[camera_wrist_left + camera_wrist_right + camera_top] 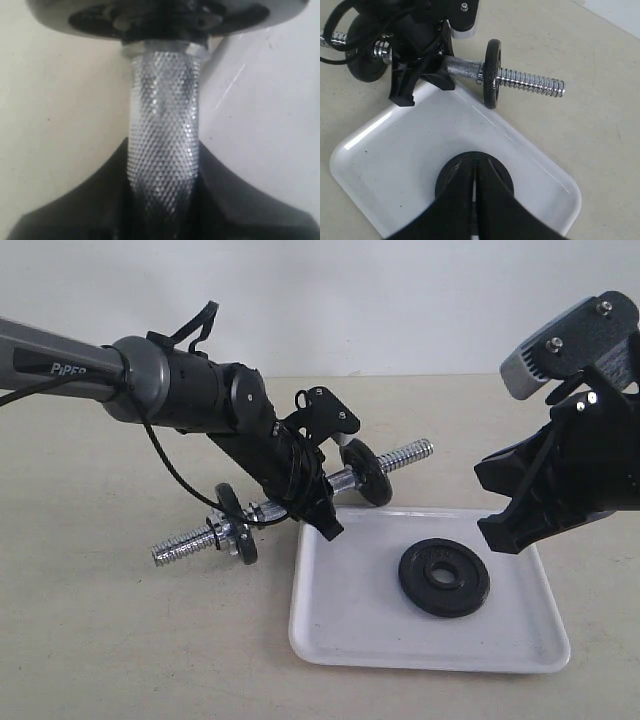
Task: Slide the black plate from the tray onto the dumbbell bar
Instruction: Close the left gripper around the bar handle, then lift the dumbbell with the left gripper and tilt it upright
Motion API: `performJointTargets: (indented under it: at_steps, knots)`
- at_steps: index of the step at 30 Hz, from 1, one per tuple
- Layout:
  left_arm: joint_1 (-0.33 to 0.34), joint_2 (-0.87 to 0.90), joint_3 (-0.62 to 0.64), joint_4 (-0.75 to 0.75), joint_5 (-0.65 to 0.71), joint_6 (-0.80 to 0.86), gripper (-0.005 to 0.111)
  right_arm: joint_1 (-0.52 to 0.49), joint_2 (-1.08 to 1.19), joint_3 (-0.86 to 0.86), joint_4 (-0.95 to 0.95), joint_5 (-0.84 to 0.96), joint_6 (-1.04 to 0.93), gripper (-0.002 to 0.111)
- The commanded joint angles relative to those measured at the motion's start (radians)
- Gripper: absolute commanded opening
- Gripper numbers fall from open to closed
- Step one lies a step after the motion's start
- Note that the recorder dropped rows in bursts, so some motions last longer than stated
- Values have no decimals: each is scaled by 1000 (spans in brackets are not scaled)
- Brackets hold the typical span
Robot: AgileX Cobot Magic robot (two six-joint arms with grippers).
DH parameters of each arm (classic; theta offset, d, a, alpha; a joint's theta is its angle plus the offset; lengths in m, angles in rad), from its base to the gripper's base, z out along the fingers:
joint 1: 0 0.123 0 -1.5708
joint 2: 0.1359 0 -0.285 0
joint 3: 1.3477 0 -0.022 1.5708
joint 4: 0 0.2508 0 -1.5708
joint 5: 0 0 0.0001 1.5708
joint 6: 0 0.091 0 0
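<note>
Beyond the tray's far left corner, the dumbbell bar (pixel 405 455) lies slantwise on the table (pixel 100 640). It carries two fitted discs (pixel 368 472), one of them just beside the tray's far edge. Your left gripper (pixel 322 512) reaches down onto the knurled handle between those discs, with a finger on either side of it. The fingers press the metal and hold it. That position looks chosen to steady the bar so its threaded end, which points over the table past the far edge, can take another disc.

The black plate (pixel 444 577) lies flat in the tray (pixel 340 620), right of the middle, untouched and well apart from the bar. Your right gripper (pixel 474 172) hangs above it with its fingers pressed together and nothing between them. You would need to part them before they can take the plate's rim. The bare thread beyond the nearer disc seems the obvious place to slide it on.
</note>
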State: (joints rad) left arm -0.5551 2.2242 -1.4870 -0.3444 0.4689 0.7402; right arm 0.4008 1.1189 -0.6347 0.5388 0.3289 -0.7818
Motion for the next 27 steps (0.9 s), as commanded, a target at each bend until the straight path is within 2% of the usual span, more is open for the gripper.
performJointTargets:
  at_steps: [1,11,19,27]
  knots:
    - [-4,-1,-3,-10,-1,-7,4,3,0,-6,1,-7,-2,0]
    - [-4,-142,-3,-33,-22,-17,4,3,0,-6,-1,-5,-2,0]
    - [-4,-177,-3,-36,-27,-21,4,3,0,-6,-1,-5,-2,0]
    - [-4,-220,-3,-37,28,-25,4,3,0,-6,-1,-11,-2,0]
